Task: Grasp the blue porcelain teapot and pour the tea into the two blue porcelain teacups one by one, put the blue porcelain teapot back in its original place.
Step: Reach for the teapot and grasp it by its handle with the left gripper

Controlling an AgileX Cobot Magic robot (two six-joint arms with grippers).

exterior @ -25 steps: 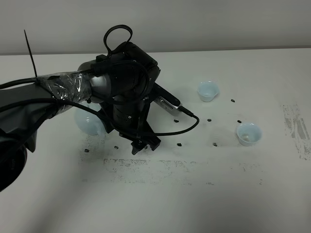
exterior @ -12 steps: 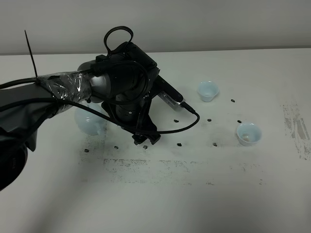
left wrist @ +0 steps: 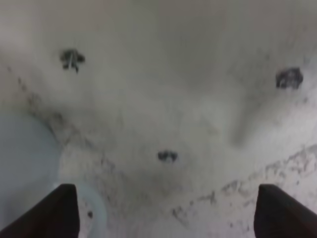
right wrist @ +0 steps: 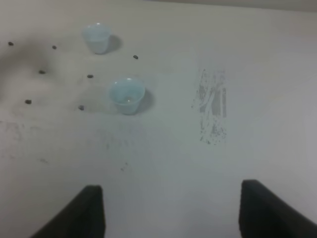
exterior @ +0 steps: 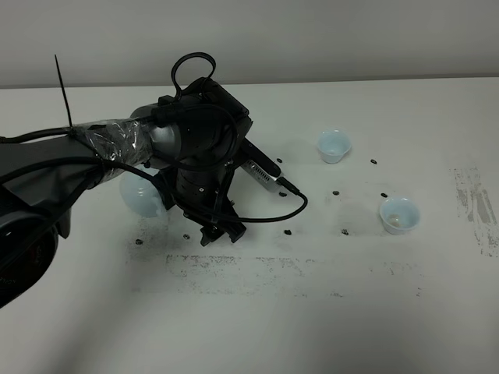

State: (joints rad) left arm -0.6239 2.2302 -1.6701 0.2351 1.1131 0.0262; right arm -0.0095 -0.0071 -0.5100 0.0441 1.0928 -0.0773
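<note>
The blue porcelain teapot (exterior: pixel 139 196) stands at the left of the white table, mostly hidden behind my left arm; only part of its pale blue body shows. In the left wrist view the teapot (left wrist: pixel 22 166) lies just beside one finger. My left gripper (exterior: pixel 221 232) (left wrist: pixel 168 215) is open and empty, low over the table to the right of the teapot. The two blue porcelain teacups stand upright at the right: the far one (exterior: pixel 333 146) (right wrist: pixel 97 37) and the near one (exterior: pixel 399 214) (right wrist: pixel 127 95). My right gripper (right wrist: pixel 181 213) is open and empty, well back from the cups, out of the high view.
Small dark marks (exterior: pixel 288 231) dot the table between the teapot and the cups. A scuffed strip (exterior: pixel 273 269) runs along the middle and a worn patch (exterior: pixel 475 206) lies at the right edge. A black cable (exterior: pixel 290 209) loops off the left wrist.
My left wrist has turned and shifted slightly left and toward the table's front, nearer the teapot. Its cable loop has pulled in. The teapot and cups have not moved.
</note>
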